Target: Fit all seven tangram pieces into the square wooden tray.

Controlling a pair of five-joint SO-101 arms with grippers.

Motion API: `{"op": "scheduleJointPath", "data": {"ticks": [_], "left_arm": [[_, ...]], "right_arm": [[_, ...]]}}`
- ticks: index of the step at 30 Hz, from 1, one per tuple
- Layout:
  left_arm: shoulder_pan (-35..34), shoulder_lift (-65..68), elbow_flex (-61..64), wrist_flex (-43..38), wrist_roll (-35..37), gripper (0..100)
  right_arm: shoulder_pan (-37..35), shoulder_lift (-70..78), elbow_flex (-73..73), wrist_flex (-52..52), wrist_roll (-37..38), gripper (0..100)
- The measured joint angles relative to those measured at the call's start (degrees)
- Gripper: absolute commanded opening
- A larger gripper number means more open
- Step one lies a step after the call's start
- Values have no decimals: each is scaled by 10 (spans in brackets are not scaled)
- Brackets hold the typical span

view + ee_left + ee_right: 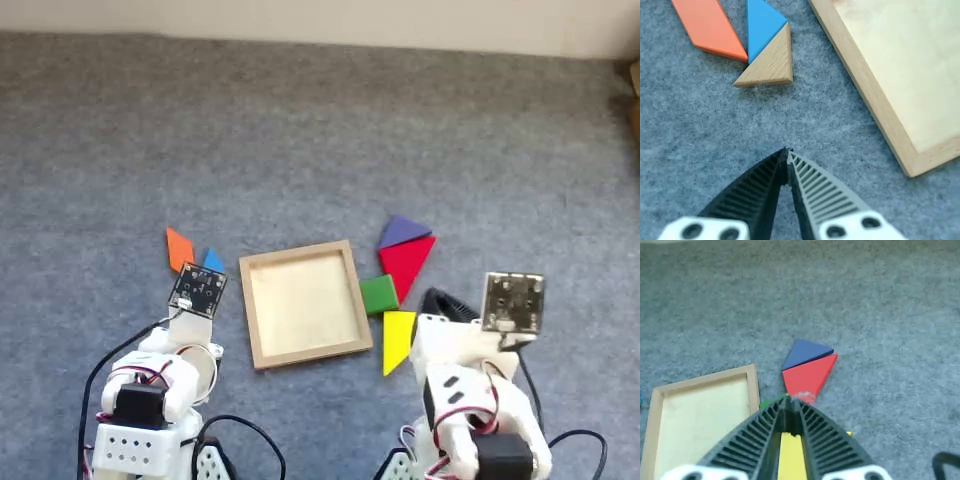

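Note:
The square wooden tray (262, 310) lies empty between the arms, its rim (875, 107) beside my left gripper (787, 154). That gripper is shut with nothing in it and hovers over bare carpet, a little short of a plain wooden triangle (770, 65), a blue triangle (762, 22) and an orange parallelogram (710, 27). My right gripper (790, 401) is shut above the yellow triangle (790, 455), which shows between its fingers. Ahead of it lie the red triangle (810, 374) and the purple triangle (805, 352). A green square (378, 294) touches the tray's right side.
Grey carpet covers the whole table (320, 130), with open room beyond the tray. A black cable (945, 460) lies by the right arm. Both arm bases stand at the near edge.

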State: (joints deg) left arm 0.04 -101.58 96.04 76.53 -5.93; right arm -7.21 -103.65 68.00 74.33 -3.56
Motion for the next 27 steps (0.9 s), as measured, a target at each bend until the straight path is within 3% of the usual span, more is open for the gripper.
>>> {"op": "scheduleJointPath", "data": {"ticks": [4, 11, 27], "left_arm": [[0, 0, 0, 0, 0, 7], [0, 0, 0, 0, 0, 7], [0, 0, 0, 0, 0, 7]], "right_arm": [[2, 98, -63, 0, -6, 5], [2, 353, -168, 0, -84, 10], [-9, 673, -309, -4, -91, 42]]}}
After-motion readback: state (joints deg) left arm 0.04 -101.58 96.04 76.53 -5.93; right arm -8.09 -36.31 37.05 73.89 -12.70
